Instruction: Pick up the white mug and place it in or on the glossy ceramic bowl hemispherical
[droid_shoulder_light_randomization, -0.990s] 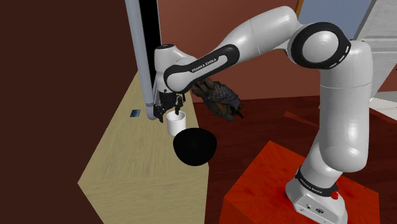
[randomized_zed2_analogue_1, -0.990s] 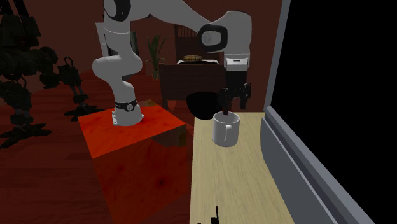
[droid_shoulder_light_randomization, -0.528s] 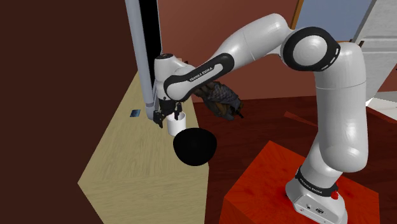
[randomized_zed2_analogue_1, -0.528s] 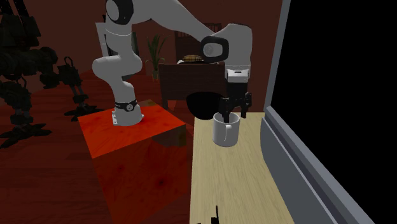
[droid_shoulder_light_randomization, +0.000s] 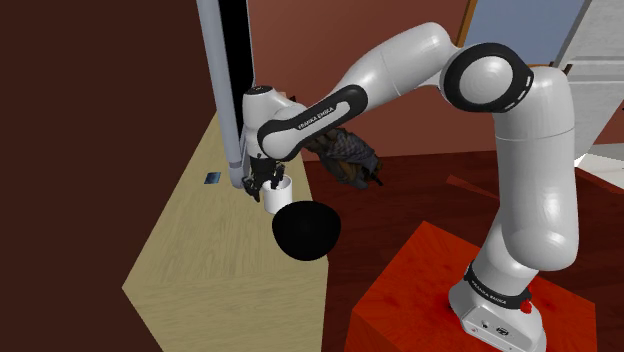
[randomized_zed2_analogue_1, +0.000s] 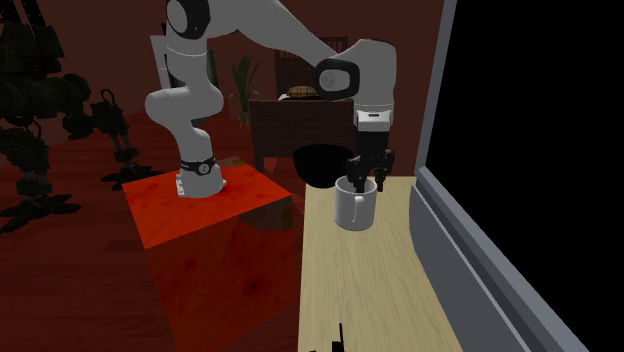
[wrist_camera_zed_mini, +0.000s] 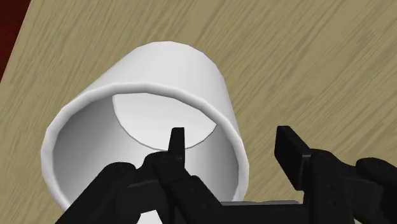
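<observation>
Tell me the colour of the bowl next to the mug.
Plain black bowl, beside the white mug; shoulder view shows it best.

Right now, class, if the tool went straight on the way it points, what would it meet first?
The white mug: the tool straddles its wall, one finger inside, one outside. The inner finger would likely hit the mug's floor, the outer the table; which first is unclear.
</observation>
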